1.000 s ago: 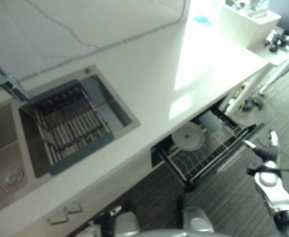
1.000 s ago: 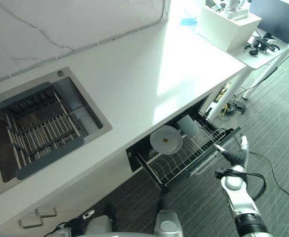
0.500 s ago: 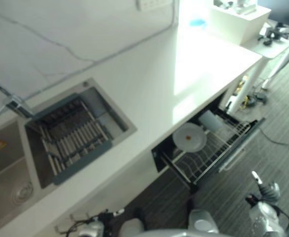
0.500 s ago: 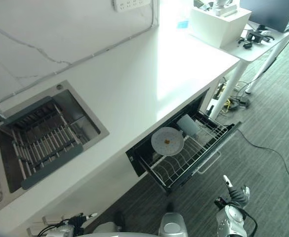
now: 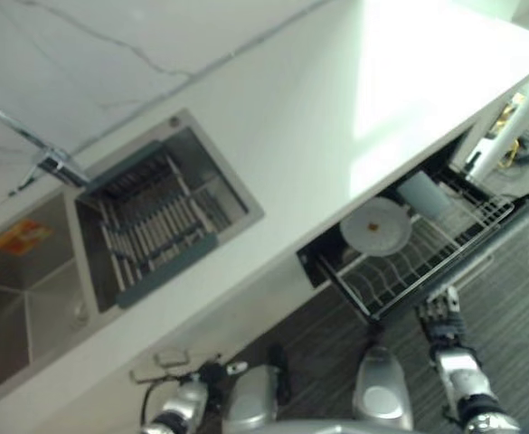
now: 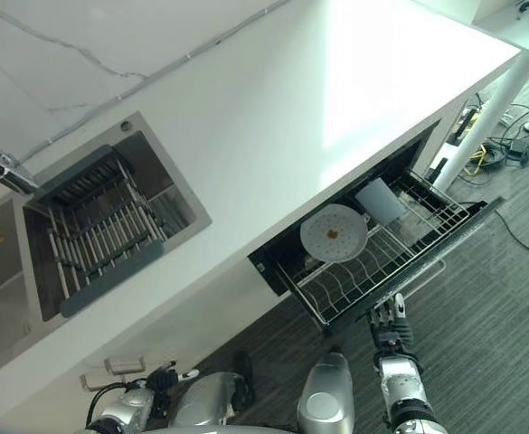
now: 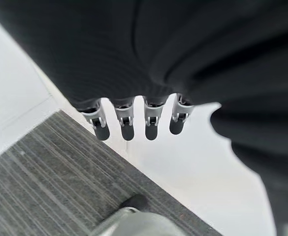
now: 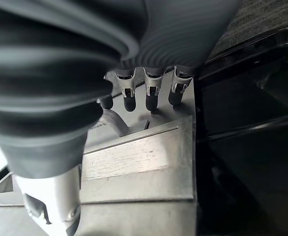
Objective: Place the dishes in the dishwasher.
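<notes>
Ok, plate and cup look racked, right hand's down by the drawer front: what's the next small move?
Probably press the right hand forward against the drawer front to start sliding it shut. The plate and cup already stand in the rack, the drain tray in the sink looks bare of dishes, and the fingers are straight at the front's metal edge.

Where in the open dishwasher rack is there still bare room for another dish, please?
The wire rack is bare along its front rows, between the white plate and the front rail. Its back is crowded: the plate and a pale cup stand side by side there.
</notes>
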